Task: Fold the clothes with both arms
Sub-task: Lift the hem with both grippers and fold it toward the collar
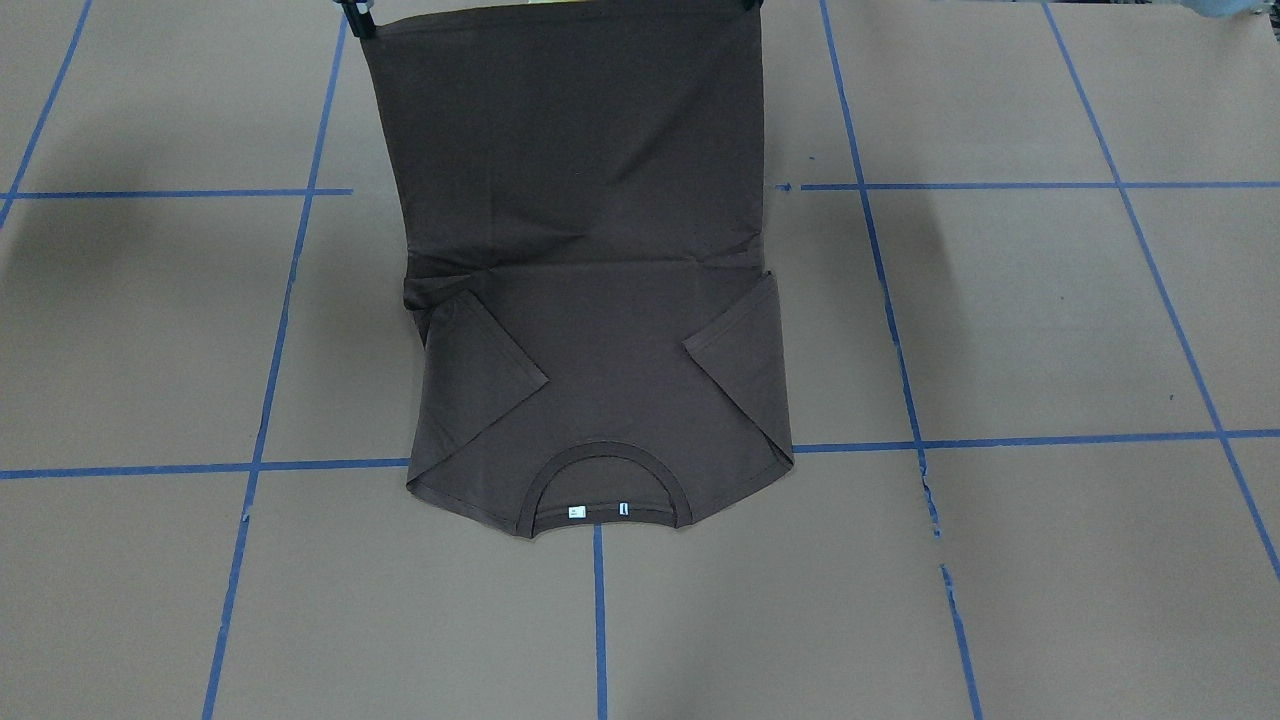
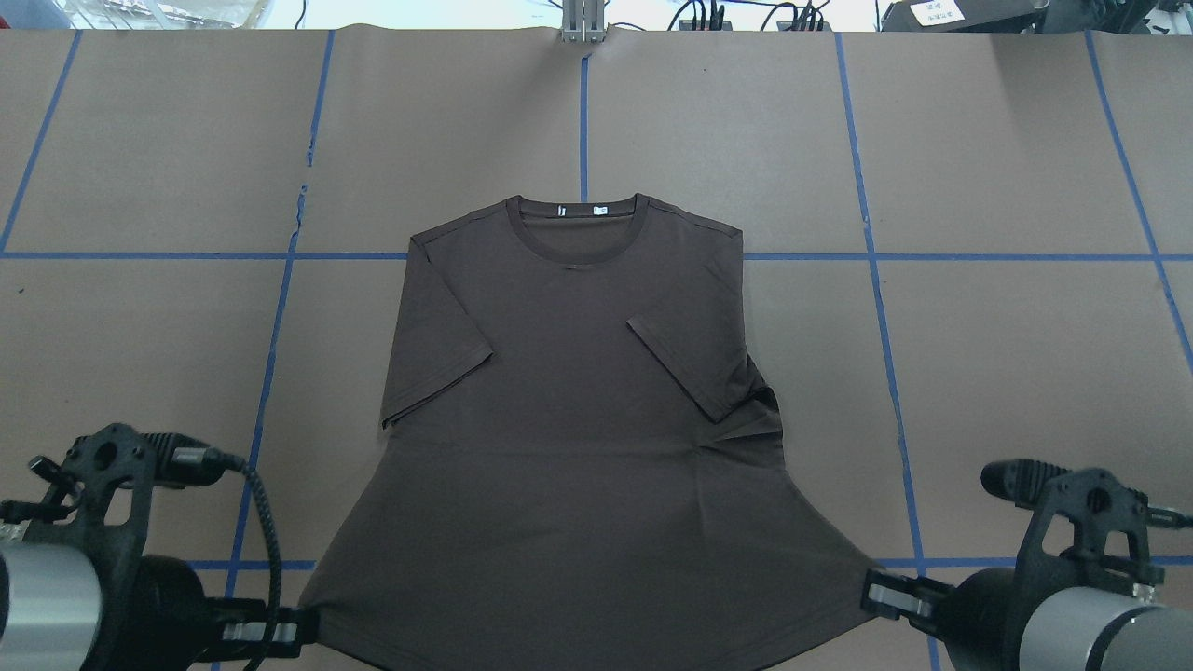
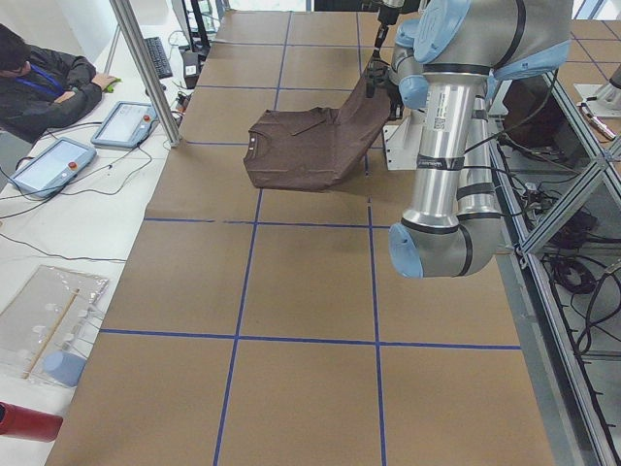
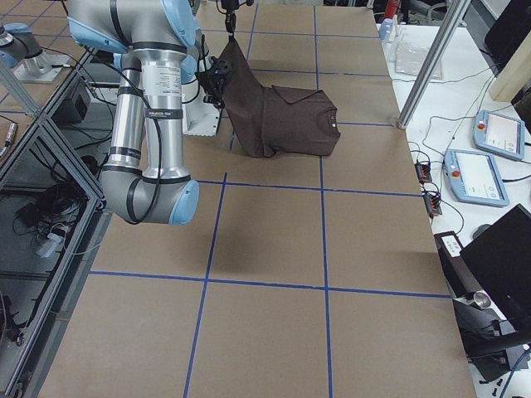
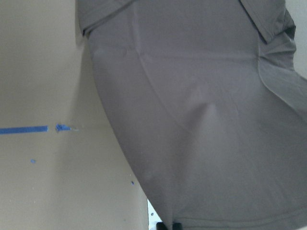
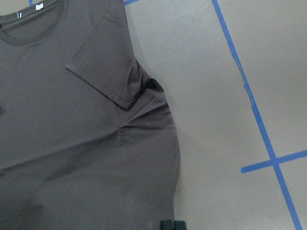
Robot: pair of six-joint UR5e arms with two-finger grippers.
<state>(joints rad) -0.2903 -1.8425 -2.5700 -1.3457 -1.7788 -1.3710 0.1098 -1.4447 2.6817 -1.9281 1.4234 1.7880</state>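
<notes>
The limp, light T-shirt is pinched at both hem corners, opposite its collar, by jaws of left arm and right arm.

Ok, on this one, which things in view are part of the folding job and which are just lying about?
Part of the job: dark brown short-sleeved T-shirt; left gripper and right gripper, each clamped on a hem corner.
Lying about: two grey touchscreen pendants; red cylinder; clear plastic tray; black keyboard.
</notes>
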